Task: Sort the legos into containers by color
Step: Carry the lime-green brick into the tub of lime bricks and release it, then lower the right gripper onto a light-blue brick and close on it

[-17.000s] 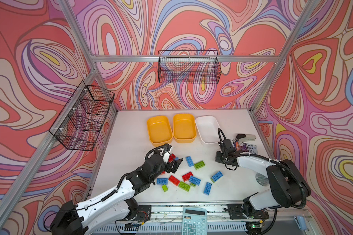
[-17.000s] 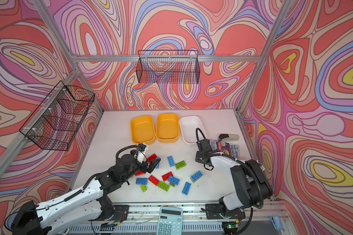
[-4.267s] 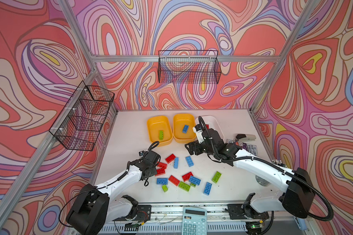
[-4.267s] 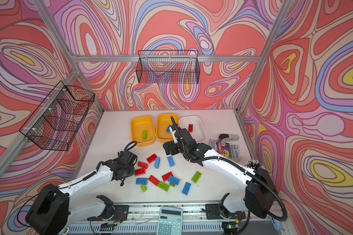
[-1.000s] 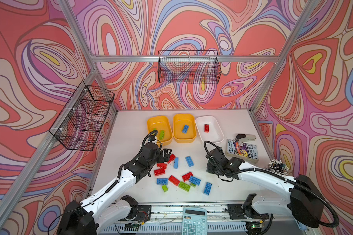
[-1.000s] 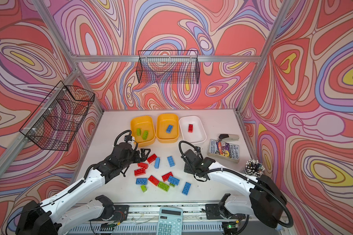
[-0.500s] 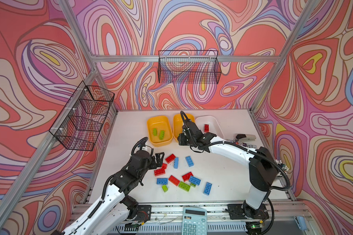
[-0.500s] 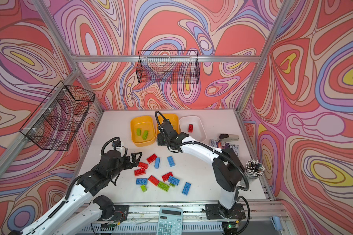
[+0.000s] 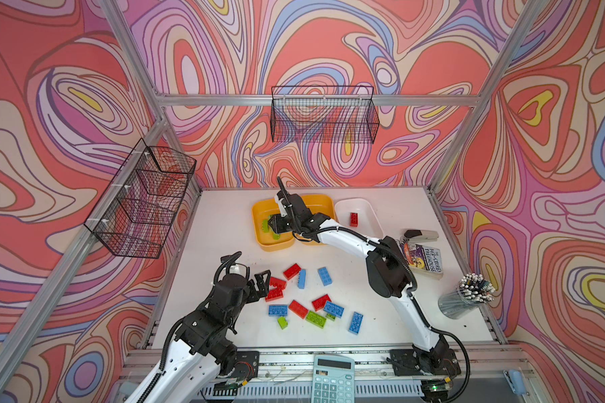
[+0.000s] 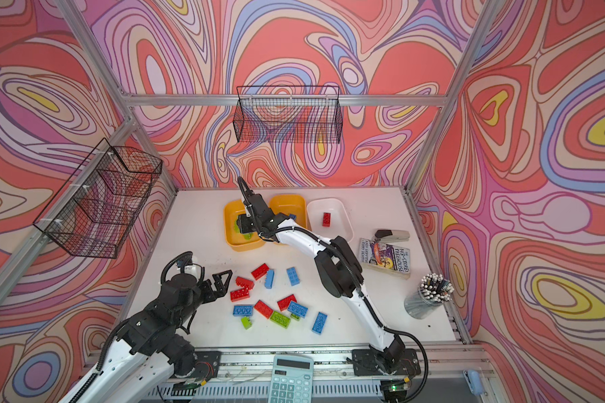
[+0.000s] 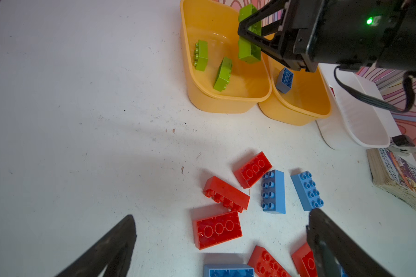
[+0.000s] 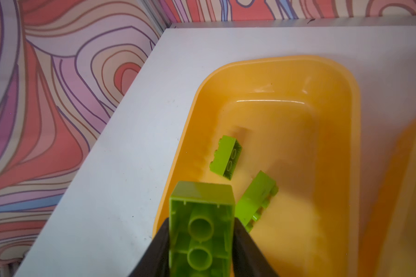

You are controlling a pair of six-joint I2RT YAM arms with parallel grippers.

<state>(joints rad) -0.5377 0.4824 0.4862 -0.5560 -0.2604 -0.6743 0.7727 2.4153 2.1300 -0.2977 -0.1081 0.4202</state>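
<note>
Nearest the front, the left gripper [image 9: 263, 286] hangs wide open and holds nothing, just beside the loose bricks [image 9: 320, 301] on the table [image 9: 224, 226]. The nearest red brick [image 11: 217, 230] lies right ahead of its two fingers. Its long side runs from one finger toward the other, so I think a turn of the wrist would help to grab it. This arm is much the nearer one to the pile. Some bricks are cut off at the edge of its wrist view.

Farther back, the right gripper [image 12: 201, 225] pinches a green brick [image 12: 199, 194] by its long sides. The brick hangs on end in the air over the yellow tub [image 9: 275, 246] that has two green bricks [image 12: 226, 157] in it, so the tub is straight below. How close it is to the rim is hard to tell. In both top views the arm hides that brick and much of the next yellow tub [image 9: 323, 200], where a blue brick [image 11: 284, 80] lies. The white tub [image 9: 368, 223] beside it holds a lone red brick [image 9: 354, 219].
</note>
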